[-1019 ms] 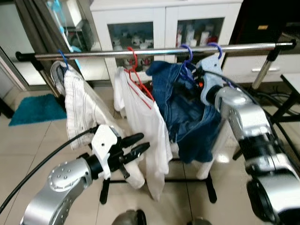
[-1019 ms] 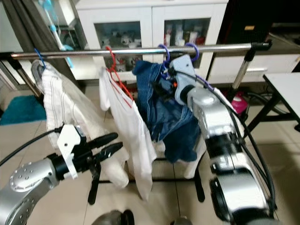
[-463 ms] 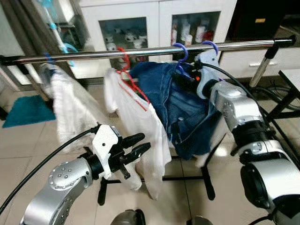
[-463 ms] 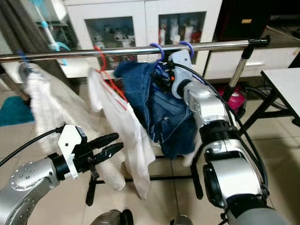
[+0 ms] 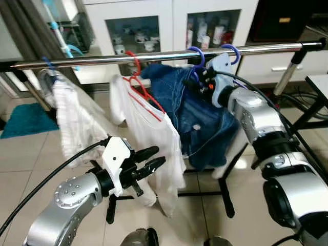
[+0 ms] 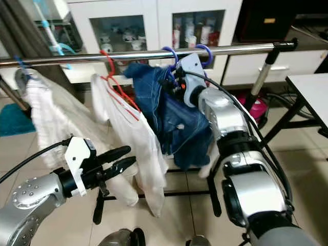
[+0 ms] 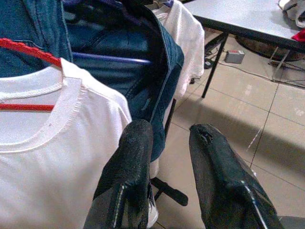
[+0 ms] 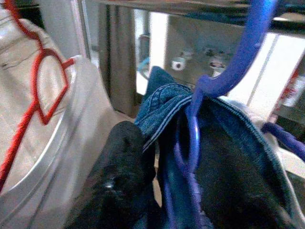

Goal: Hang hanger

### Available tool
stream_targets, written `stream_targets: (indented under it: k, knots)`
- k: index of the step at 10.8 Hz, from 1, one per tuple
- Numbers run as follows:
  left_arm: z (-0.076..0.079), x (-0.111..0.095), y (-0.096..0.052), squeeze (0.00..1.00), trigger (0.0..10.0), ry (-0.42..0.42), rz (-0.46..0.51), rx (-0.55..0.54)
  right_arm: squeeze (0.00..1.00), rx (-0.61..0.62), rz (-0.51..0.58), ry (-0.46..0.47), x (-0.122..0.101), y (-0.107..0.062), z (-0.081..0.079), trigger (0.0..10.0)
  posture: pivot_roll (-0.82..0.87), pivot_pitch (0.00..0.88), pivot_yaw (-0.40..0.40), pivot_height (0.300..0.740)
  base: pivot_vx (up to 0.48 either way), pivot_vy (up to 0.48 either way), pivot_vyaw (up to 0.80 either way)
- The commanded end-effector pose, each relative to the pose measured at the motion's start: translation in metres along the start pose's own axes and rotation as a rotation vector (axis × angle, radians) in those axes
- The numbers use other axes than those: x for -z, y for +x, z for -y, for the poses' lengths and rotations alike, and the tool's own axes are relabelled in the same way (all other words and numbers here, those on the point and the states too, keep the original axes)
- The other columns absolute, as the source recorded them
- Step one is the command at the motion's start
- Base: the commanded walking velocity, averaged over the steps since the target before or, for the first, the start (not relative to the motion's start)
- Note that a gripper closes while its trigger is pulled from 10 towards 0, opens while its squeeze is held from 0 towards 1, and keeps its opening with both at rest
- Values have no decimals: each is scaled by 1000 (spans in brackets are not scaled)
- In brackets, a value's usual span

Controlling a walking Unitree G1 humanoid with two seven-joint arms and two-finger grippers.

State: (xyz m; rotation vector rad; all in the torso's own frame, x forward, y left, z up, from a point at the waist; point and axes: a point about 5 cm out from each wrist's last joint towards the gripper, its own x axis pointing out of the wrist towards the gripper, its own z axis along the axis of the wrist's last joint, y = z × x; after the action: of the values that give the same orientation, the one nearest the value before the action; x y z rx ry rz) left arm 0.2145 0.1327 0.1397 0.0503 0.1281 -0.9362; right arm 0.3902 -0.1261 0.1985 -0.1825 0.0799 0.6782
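1. The blue hanger (image 5: 196, 55) sits with its hook over the metal rail (image 5: 154, 55), carrying a denim garment (image 5: 197, 118) that drapes down below it. A second blue hook (image 5: 231, 51) rides the rail just beside it.
2. Handling, as I judge it: the plastic hanger is light and stiff, but the denim is heavy, soft and apt to swing, so the load pulls on the neck. The best hold is the neck just under the hook, not the cloth.
3. The right end effector (image 5: 205, 82) is up at that neck, buried in the denim collar. In the right wrist view one black finger (image 8: 125, 167) lies against the cloth beside the hanger's neck; I cannot tell how far the fingers are parted or whether they grip anything.
4. The left end effector (image 5: 151, 158) hangs low in front of the white shirt (image 5: 154, 138), fingers slightly apart, holding nothing.
5. The shirt is on a red hanger (image 5: 141, 82); a pale garment (image 5: 72, 118) hangs further left.
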Motion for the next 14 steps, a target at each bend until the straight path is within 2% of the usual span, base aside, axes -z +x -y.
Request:
stream_targets:
  k: [1, 7, 11, 12, 13, 14]
  knots:
    - [1, -2, 0, 0, 10000, 19, 0, -3, 0, -59, 4, -45, 1, -3, -4, 0, -71, 81, 98, 740, 0, 0, 0]
    - [-2, -2, 2, 0, 10000, 35, -17, 1, 0, 14, -107, -74, 15, -1, 1, 0, -70, 69, 108, 740, 0, 0, 0]
    - [-2, -2, 5, 0, 10000, 42, -21, 5, 0, 11, -122, -110, 13, 5, -5, 196, -69, 63, 108, 740, 0, 0, 0]
    - [-1, -2, 5, 0, 10000, 44, -23, 6, 271, 19, -129, -118, 11, 8, -6, 10000, -68, 65, 106, 740, 0, 0, 0]
    - [-1, -2, 5, 0, 10000, 43, -25, 7, 1000, 23, -121, -103, 8, 9, -6, 10000, -68, 66, 105, 740, 0, 0, 0]
    - [-1, -1, 5, 0, 10000, 44, -27, 8, 1000, 41, -110, -106, 5, 11, -5, 10000, -68, 66, 106, 740, 0, 0, 0]
